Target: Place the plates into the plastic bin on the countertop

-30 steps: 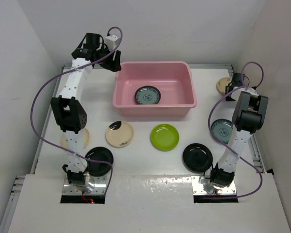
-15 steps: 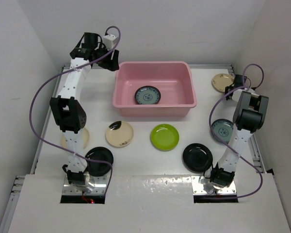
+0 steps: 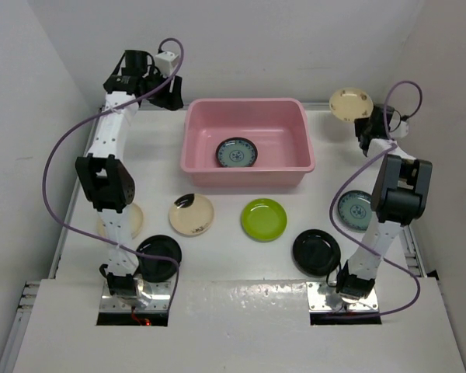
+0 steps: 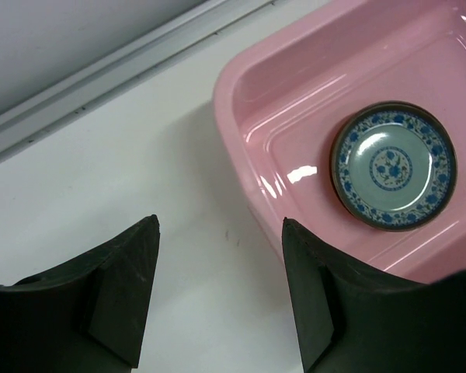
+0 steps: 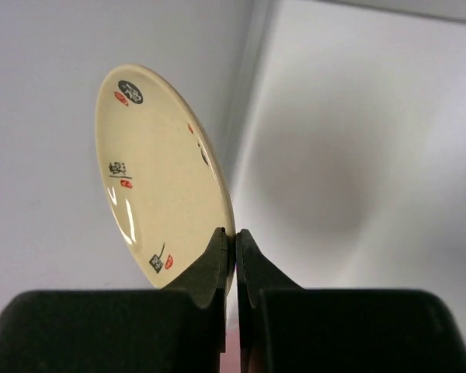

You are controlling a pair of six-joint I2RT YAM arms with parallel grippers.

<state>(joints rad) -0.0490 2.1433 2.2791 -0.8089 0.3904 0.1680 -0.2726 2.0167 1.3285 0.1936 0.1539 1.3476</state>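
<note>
The pink plastic bin (image 3: 295, 159) stands at the back middle of the white countertop (image 3: 233, 256), with a blue-patterned teal plate (image 3: 237, 152) inside. My right gripper (image 3: 363, 118) is shut on the rim of a cream plate (image 3: 351, 103) with small red and black marks, held up on edge (image 5: 159, 186) at the back right, right of the bin. My left gripper (image 3: 168, 95) is open and empty above the countertop just left of the bin's back left corner (image 4: 233, 101). The left wrist view also shows the teal plate (image 4: 393, 165) in the bin.
On the countertop in front of the bin lie a cream plate with a dark mark (image 3: 191, 214), a lime green plate (image 3: 264, 219) and a black plate (image 3: 316, 252). Another black plate (image 3: 158, 258) and a beige plate (image 3: 123, 221) lie by the left arm. A pale teal plate (image 3: 352, 208) lies by the right arm.
My right gripper has lifted the cream plate off the back right of the countertop and raised it. My left gripper has moved left and back, away from the bin.
</note>
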